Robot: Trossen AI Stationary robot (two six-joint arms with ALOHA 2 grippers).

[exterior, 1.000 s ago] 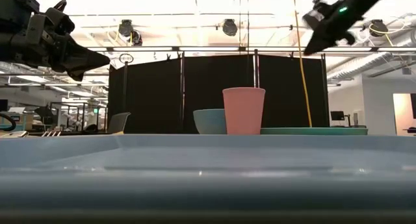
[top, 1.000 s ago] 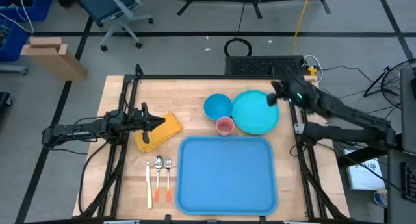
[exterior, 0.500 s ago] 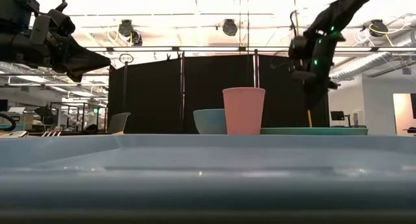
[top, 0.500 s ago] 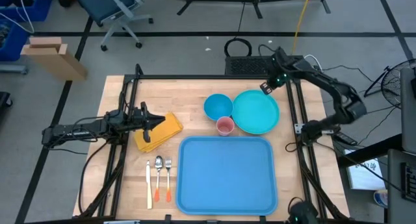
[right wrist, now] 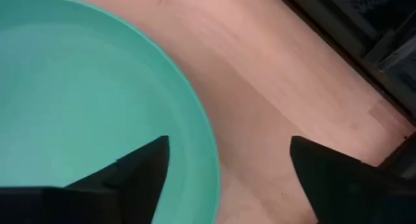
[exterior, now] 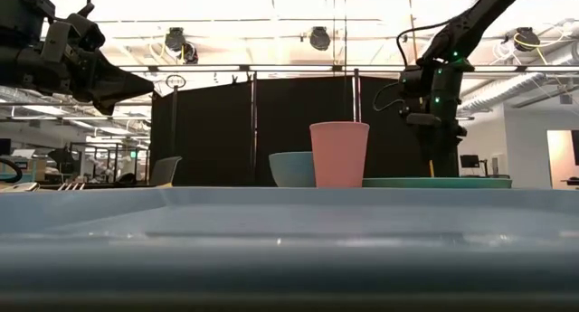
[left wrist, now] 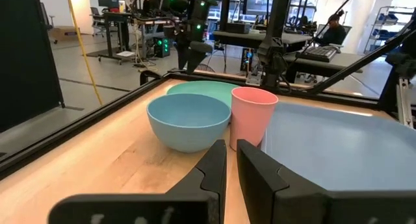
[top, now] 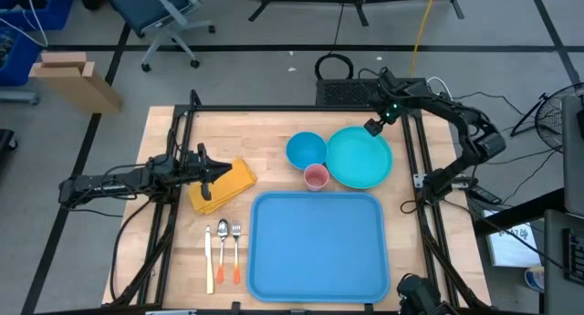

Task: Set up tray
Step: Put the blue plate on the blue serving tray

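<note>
The sky-blue tray (top: 318,246) lies flat at the table's near middle. Beyond it stand a blue bowl (top: 306,151), a pink cup (top: 316,177) and a round teal plate (top: 358,157). My right gripper (top: 372,128) points steeply down over the plate's far right rim (right wrist: 201,139) and is open. One finger is above the plate's inside, the other above the wood outside it, and I see no touch. My left gripper (top: 224,172) hovers level over a yellow napkin (top: 222,185), shut and holding nothing, also seen in the left wrist view (left wrist: 231,165).
A knife (top: 208,256), a spoon (top: 222,251) and a fork (top: 236,251) lie side by side left of the tray. Black frame rails (top: 415,160) run along the table's left and right sides. Bare wood shows at the far left.
My right gripper has tipped from a shallow slant to pointing steeply down, and sunk to just above the teal plate's far right rim. The dishes have not moved.
</note>
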